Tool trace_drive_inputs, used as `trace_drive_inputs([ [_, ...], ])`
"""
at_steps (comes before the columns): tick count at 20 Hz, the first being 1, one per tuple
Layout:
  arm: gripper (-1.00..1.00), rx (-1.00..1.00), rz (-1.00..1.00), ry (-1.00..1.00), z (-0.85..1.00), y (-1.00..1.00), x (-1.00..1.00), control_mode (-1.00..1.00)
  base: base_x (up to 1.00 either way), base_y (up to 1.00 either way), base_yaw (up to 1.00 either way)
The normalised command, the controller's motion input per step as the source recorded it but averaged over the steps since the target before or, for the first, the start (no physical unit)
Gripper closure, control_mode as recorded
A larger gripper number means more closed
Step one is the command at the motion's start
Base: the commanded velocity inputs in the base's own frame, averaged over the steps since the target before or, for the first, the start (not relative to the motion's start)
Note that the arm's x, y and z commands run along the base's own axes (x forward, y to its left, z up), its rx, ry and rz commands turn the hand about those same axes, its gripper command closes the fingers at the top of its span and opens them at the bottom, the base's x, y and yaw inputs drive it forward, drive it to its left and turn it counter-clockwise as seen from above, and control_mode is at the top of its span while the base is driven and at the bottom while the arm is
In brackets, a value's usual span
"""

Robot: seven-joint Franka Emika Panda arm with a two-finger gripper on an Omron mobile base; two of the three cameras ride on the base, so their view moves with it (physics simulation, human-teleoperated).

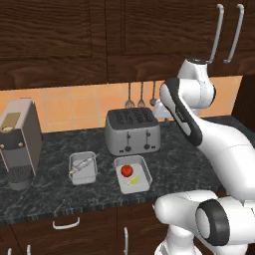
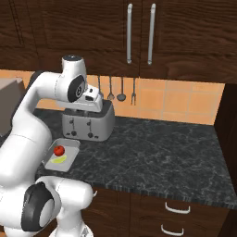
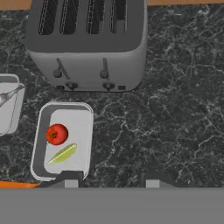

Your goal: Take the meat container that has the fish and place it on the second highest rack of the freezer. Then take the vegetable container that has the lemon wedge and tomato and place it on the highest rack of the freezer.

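Note:
The meat container [image 1: 86, 175], a small grey tray with a slim silvery fish [image 1: 82, 163], sits on the dark counter left of the vegetable container [image 1: 141, 167]. That larger tray holds a red tomato [image 1: 127, 170] and a lemon wedge [image 1: 133, 180]. In the hand view the vegetable container [image 3: 76, 124] lies at lower left, and a corner of the meat container [image 3: 9, 114] shows at the left edge. My gripper [image 3: 112, 180] hangs open high above the counter in front of the toaster, just right of the vegetable container, holding nothing. The freezer and its racks are out of view.
A grey four-slot toaster [image 1: 132, 131] stands behind the trays. A coffee machine [image 1: 19, 142] is at the far left. Utensils [image 1: 141, 94] hang on the orange tiled wall. Dark wood cabinets [image 2: 139, 32] sit overhead. Bare counter [image 2: 162, 148] stretches to the right.

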Motion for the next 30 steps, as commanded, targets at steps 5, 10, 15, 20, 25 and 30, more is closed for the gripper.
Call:
trace_drive_inputs([
  [5, -1.0, -0.02, 0.05, 0.01, -0.23, 0.26, -0.26, -1.0, 0.0, 0.0, 0.0],
  [10, -1.0, -0.13, 0.53, 0.04, -0.52, 0.42, -0.65, -1.0, 0.0, 0.0, 0.0],
  [15, -1.0, -0.02, 0.56, 0.23, -0.9, 0.5, -0.3, -1.0, 0.0, 0.0, 0.0],
  [20, -1.0, -0.02, 0.52, 0.47, -0.65, 0.75, 0.02, -1.0, 0.0, 0.0, 0.0],
  [25, -1.0, -0.09, 0.51, 0.29, -0.64, 0.85, -0.01, -1.0, 0.0, 0.0, 0.0],
  [30, -1.0, -0.12, 0.23, 0.01, -0.81, 0.17, 0.06, -1.0, 0.0, 0.0, 0.0],
])
